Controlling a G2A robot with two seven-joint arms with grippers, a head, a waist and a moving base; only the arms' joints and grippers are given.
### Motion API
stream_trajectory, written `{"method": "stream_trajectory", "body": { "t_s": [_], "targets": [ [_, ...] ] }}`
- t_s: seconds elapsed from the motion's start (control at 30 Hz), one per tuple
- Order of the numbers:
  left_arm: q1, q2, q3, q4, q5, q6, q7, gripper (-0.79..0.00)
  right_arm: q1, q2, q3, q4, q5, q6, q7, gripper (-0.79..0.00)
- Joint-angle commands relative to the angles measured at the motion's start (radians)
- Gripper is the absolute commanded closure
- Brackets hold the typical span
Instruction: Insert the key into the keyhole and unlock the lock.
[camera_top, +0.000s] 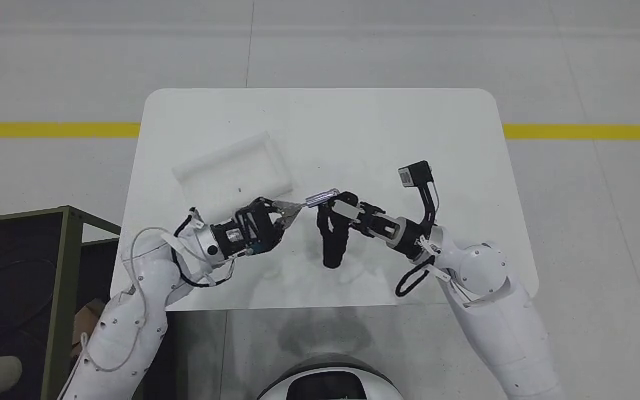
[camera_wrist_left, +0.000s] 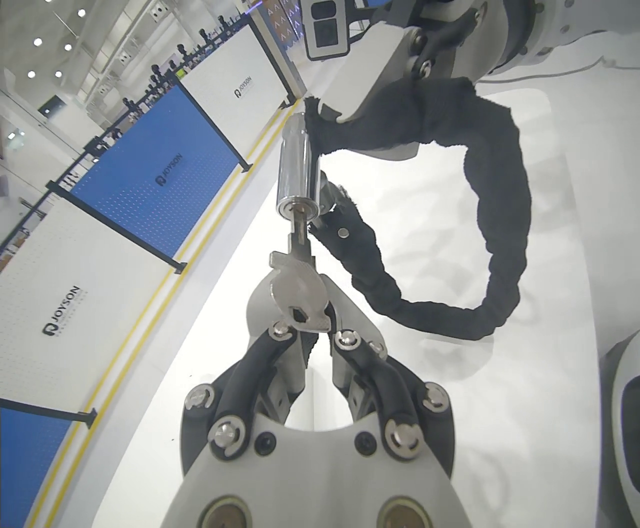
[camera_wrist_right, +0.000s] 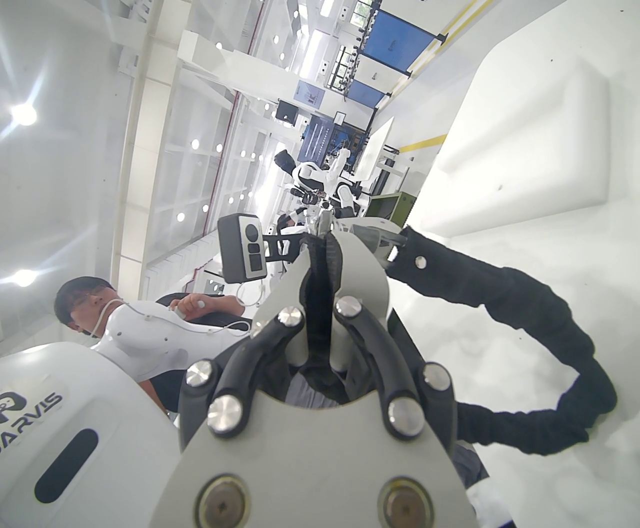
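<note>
Left fingers (camera_wrist_left: 261, 307) clenched on the key (camera_wrist_left: 298, 287), its blade entering the lock (camera_wrist_left: 296, 165) cylinder; right fingers (camera_wrist_left: 372, 75) grasp the lock's black sleeve above the table (camera_wrist_left: 525, 425).

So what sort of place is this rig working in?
Most likely a big indoor robot lab or demo hall, not a home: blue and white barrier panels line the floor, a yellow line runs past the white table, and another white robot stands in the background.
</note>
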Motion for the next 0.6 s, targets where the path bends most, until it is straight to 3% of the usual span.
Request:
{"method": "stream_trajectory", "body": {
  "t_s": [0.0, 0.07, 0.1, 0.13, 0.37, 0.57],
  "targets": [
    [0.008, 0.001, 0.006, 0.014, 0.030, 0.032, 0.026, 0.000, -0.001, 0.001, 0.000, 0.002, -0.001, 0.003, -0.005, 0.000],
    [0.011, -0.001, 0.005, 0.044, -0.040, 0.026, 0.035, 0.000, -0.001, 0.002, 0.004, 0.007, 0.000, 0.005, -0.017, 0.000],
    [0.011, -0.002, 0.002, 0.063, -0.088, 0.006, 0.019, -0.363, -0.002, 0.002, 0.005, 0.010, 0.004, 0.008, -0.023, 0.000],
    [0.004, -0.002, -0.003, 0.076, -0.134, -0.019, -0.011, -0.785, -0.002, 0.002, 0.007, 0.010, 0.009, 0.009, -0.027, 0.000],
    [-0.032, -0.001, -0.032, 0.177, -0.583, -0.195, -0.168, -0.785, -0.003, 0.006, 0.022, 0.020, 0.032, 0.015, -0.041, 0.000],
    [-0.056, 0.005, -0.048, 0.163, -0.803, -0.180, -0.299, -0.785, -0.001, 0.007, 0.009, 0.026, 0.044, 0.013, -0.035, 0.000]
  ]
}}
